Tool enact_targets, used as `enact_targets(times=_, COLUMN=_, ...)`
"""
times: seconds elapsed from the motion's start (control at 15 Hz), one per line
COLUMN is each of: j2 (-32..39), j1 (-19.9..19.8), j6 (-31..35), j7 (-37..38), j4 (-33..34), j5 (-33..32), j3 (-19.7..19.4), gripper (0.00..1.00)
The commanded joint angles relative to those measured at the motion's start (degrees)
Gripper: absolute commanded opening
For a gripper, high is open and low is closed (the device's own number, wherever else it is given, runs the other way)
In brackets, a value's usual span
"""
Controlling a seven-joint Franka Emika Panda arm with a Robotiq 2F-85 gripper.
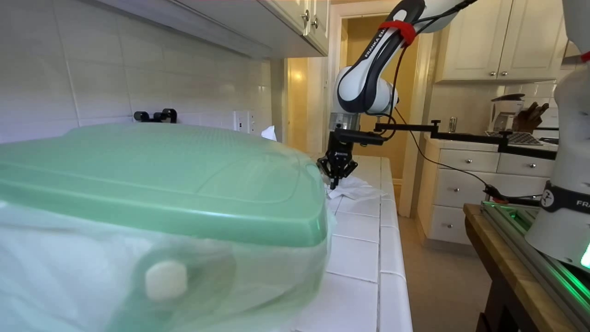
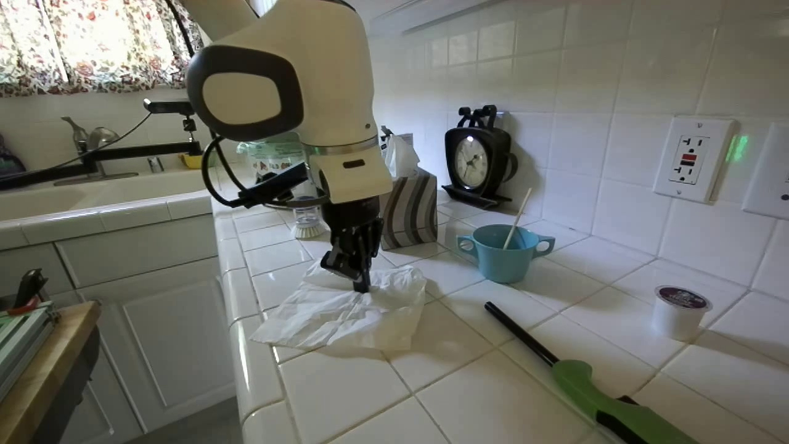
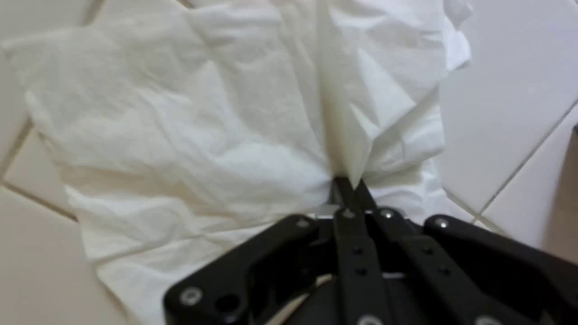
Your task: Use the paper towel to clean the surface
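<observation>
The paper towel is a thin, crumpled white sheet [image 2: 345, 320] spread on the white tiled counter [image 2: 345, 394]. It also shows in an exterior view [image 1: 358, 188], partly hidden behind the green lid, and fills much of the wrist view [image 3: 203, 135]. My gripper [image 2: 362, 287] points down at the towel, low over the counter. In the wrist view the fingertips [image 3: 354, 186] are shut with a raised fold of the towel pinched between them. Most of the sheet lies flat around the fingers. The gripper also shows in an exterior view [image 1: 333, 184].
A striped tissue box [image 2: 410, 213] stands just behind the gripper. A black clock [image 2: 473, 161], a teal two-handled cup [image 2: 506, 262] with a stick, a green lighter [image 2: 585, 385] and a small white pod [image 2: 678, 320] are on the counter. A large green-lidded container [image 1: 184, 170] stands nearby.
</observation>
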Motion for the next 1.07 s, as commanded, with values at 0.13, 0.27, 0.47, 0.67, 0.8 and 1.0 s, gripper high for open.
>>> enact_targets(times=0.13, j2=3.78, j1=3.37, j6=3.94, j7=-1.3, j4=3.13, j5=-2.29, j3=1.03, gripper=0.0)
enact_targets(times=0.27, j2=3.43, j1=4.01, j6=4.32, j7=-2.1, j4=2.55, j5=-1.13, j3=2.52, gripper=0.0)
enact_targets(times=0.47, j2=1.81, j1=2.92, j6=2.11, j7=-2.98, j4=0.51, j5=3.18, j3=5.6, gripper=0.0)
enact_targets(times=0.67, j2=0.55, j1=2.49, j6=0.94, j7=-1.55, j4=-1.58, j5=4.55, j3=4.57, gripper=0.0)
enact_targets(times=0.8, j2=0.1, j1=1.44, j6=-0.1, j7=-1.38, j4=-2.34, j5=5.46, j3=3.68, gripper=0.0)
enact_targets(times=1.0, j2=0.24, j1=0.1, j6=-0.8, j7=-1.15, j4=-2.24, j5=5.35, j3=1.86, gripper=0.0)
